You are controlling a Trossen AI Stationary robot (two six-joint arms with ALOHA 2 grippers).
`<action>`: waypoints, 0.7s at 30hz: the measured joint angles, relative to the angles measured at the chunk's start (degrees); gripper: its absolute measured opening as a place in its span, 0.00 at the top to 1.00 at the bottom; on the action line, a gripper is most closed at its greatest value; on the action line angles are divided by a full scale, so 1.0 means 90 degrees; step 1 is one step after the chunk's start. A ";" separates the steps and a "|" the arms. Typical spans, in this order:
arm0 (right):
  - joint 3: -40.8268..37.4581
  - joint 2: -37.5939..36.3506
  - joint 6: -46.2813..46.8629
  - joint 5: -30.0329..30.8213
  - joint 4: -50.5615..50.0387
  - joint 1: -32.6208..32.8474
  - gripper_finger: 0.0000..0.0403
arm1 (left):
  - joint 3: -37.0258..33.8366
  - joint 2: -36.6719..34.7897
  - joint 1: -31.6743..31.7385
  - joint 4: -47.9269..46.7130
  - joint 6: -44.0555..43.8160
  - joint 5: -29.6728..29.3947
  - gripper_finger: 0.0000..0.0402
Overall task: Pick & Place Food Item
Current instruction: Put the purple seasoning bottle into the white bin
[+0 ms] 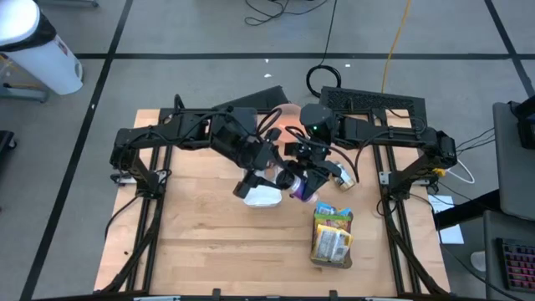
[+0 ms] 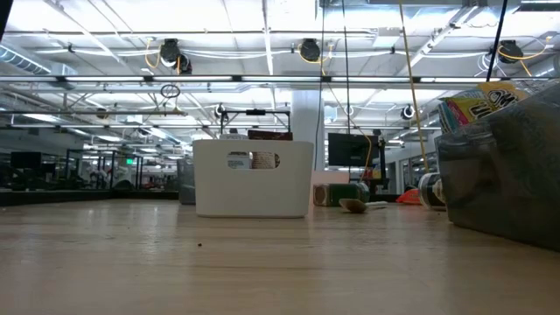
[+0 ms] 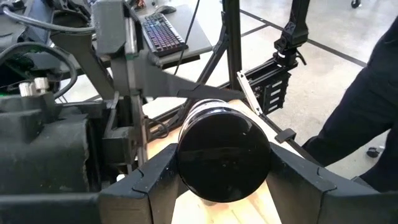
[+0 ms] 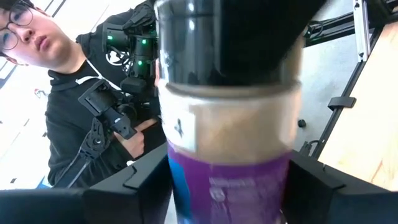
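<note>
A: Jar (image 1: 303,186) with the purple label and black lid — where is it?

B: Just right of centre in the high view, lifted between the two arms, above the white bin (image 1: 262,196) at its right edge. The left wrist view looks straight at the black lid (image 3: 224,155); the right wrist view shows the purple label and a pale band under the lid (image 4: 229,124).

A: Who has hold of it?

B: The left gripper (image 3: 225,177) has its fingers (image 3: 157,174) pressed against both sides of the lid, so it is gripping the jar. The right gripper (image 4: 231,180) has its fingers (image 4: 140,180) spread on either side of the labelled body; whether they press on it or stand just clear, I cannot tell.

A: What else is on the tabletop (image 1: 209,251)?

B: A dark mesh basket of snack packets (image 1: 333,237) in the lower right of the high view, and at the right edge of the low view. The white bin (image 2: 254,178) stands centre-left there, with a small spoon-like item (image 2: 353,206) to its right.

A: Anyone nearby?

B: A person in a black top (image 4: 81,118) shows at the left of the right wrist view.
</note>
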 joint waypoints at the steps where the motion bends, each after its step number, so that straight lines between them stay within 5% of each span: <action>1: 0.0000 0.0000 0.0000 0.0006 0.0007 0.0000 0.41 | 0.0000 0.0000 0.0003 -0.0001 -0.0002 -0.0014 0.48; 21: 0.0002 -0.0027 0.0104 -0.0373 -0.0093 -0.0864 0.40 | 0.0000 -0.0320 0.0000 -0.0484 -0.0378 -0.0191 0.48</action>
